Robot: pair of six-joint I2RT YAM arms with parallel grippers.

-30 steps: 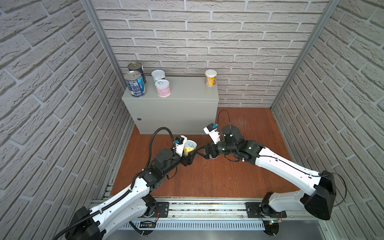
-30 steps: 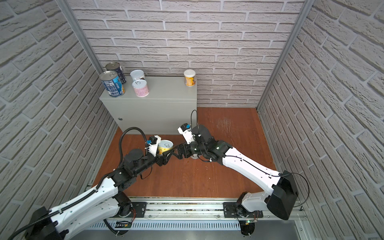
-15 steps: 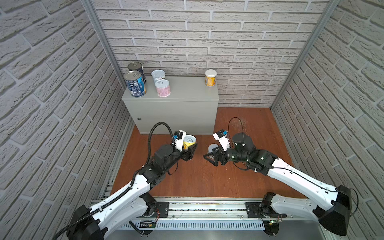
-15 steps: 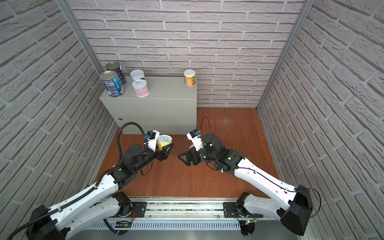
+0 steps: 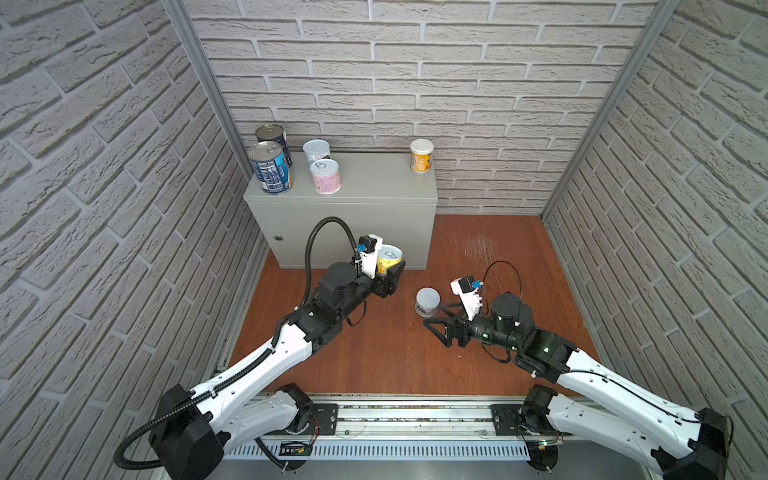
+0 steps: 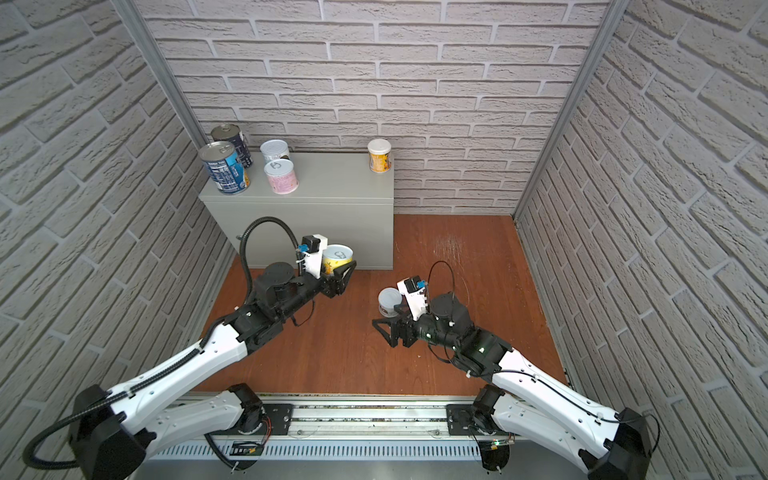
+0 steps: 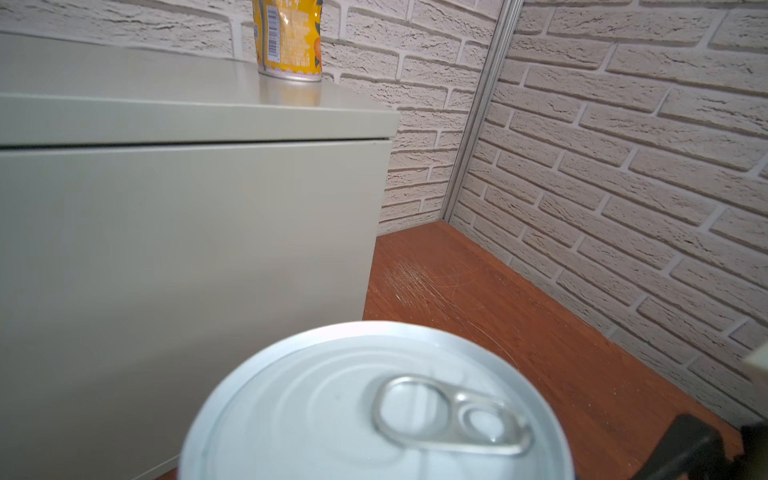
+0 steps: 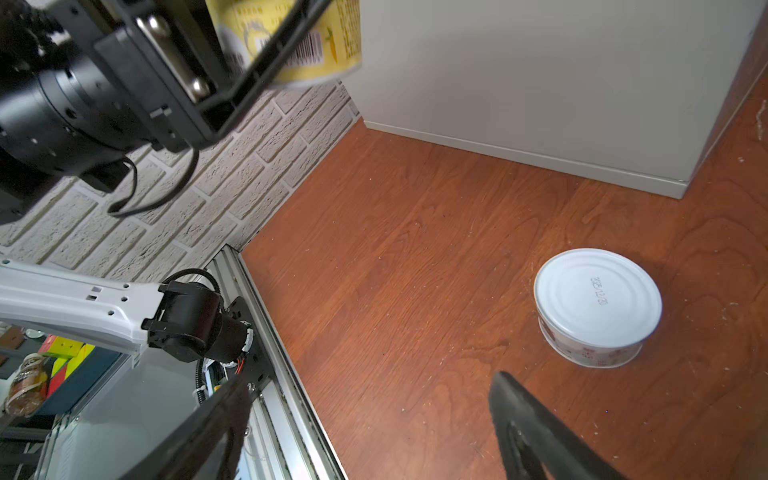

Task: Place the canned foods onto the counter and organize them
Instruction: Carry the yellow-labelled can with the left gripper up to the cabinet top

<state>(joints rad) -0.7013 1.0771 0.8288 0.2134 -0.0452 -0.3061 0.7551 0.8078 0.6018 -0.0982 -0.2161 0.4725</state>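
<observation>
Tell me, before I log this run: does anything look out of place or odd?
One short can stands alone on the wooden floor, not on the counter. Its upward face shows a printed date and no pull tab, so it is probably upside down.

Counter (image 5: 374,183): painted metal, light grey, smooth satin finish. The far yellow can (image 7: 289,41) mirrors faintly in its top.

Floor (image 5: 374,353): reddish-brown wood with visible grain and a low sheen. There is a pale scratched patch by the counter's right end.

Held can (image 7: 374,407): pale bare-metal lid, ringed, with a metal pull tab; the printed label is glossy.

Can on the floor (image 8: 597,305): smooth white lid with pressed rings.

Walls (image 5: 415,83): rough, matt brick relief.

Fingers (image 8: 532,428): black, matt — apparently plastic.
</observation>
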